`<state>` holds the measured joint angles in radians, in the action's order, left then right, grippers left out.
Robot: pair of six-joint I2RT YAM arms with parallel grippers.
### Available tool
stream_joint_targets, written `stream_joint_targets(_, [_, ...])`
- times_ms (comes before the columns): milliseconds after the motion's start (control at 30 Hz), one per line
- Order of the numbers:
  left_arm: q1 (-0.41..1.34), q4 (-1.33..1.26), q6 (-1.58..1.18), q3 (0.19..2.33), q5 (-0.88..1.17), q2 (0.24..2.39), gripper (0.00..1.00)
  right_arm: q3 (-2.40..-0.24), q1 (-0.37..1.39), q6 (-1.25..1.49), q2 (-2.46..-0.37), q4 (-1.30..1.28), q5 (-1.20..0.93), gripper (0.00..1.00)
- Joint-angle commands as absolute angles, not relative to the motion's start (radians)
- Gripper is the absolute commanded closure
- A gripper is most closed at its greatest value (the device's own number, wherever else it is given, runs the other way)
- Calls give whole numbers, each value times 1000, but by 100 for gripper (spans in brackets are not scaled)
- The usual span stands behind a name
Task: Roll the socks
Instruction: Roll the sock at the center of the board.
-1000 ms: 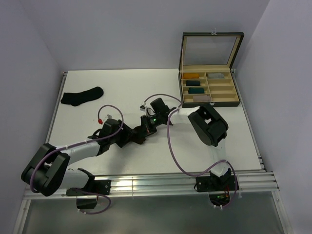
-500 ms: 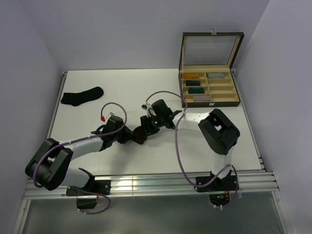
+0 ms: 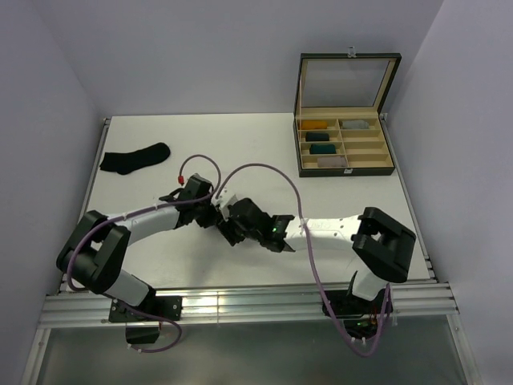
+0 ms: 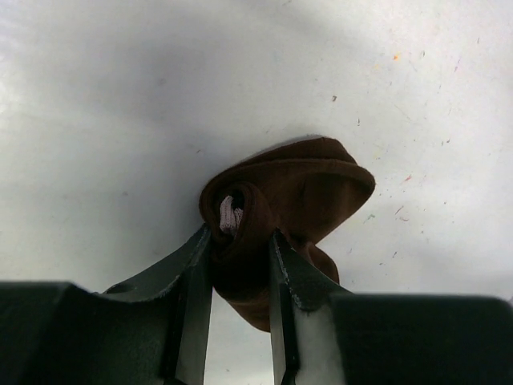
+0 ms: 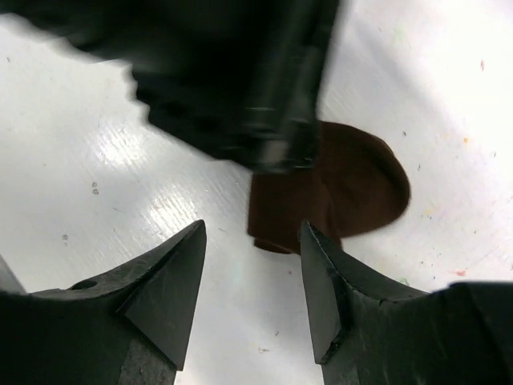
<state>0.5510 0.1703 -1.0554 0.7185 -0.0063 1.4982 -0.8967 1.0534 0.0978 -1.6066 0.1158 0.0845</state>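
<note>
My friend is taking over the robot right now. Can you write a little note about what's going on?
Left hand: shut on the brown sock, pinching its partly rolled end on the table.
Right hand: open, empty, just beside that sock.
Black sock: flat at the table's far left, untouched.
Done: brown roll started.
Left: finish it, then roll the black sock.

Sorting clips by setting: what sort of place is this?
Probably a robot lab cell: bare white table, plain enclosing walls, left arm and right arm bolted to a metal rail.
</note>
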Motion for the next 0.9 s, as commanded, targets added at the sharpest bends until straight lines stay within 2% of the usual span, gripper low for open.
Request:
stream_joint_targets(0, [551,278,-965,752,-9,1557,84,-891,1127,-32,-1634,218,325,41])
stream_joint_targets(267, [551,296,-931,785,31,1597,84,-942,1224,-126,-1802,259,500,39])
stream_joint_targets(533, [549,307,-905,802,55,1609,86,-971,1230,-120,-1919,216,578,38])
stream_joint_targets(633, [549,311,-893,808,60,1614,87,-968,1221,-98,-1940,196,565,43])
stream_joint_targets(733, [549,311,-876,811,69,1617,89,-971,1197,-78,-1948,161,526,59])
stream_joint_targets(767, [549,311,-873,811,72,1618,89,-966,1190,-77,-1945,158,514,70])
stream_joint_targets(833, [548,313,-864,816,74,1621,88,-963,1168,-68,-1928,141,438,86])
stream_joint_targets(867, [545,311,-862,818,78,1621,87,-957,1158,-63,-1905,135,402,98])
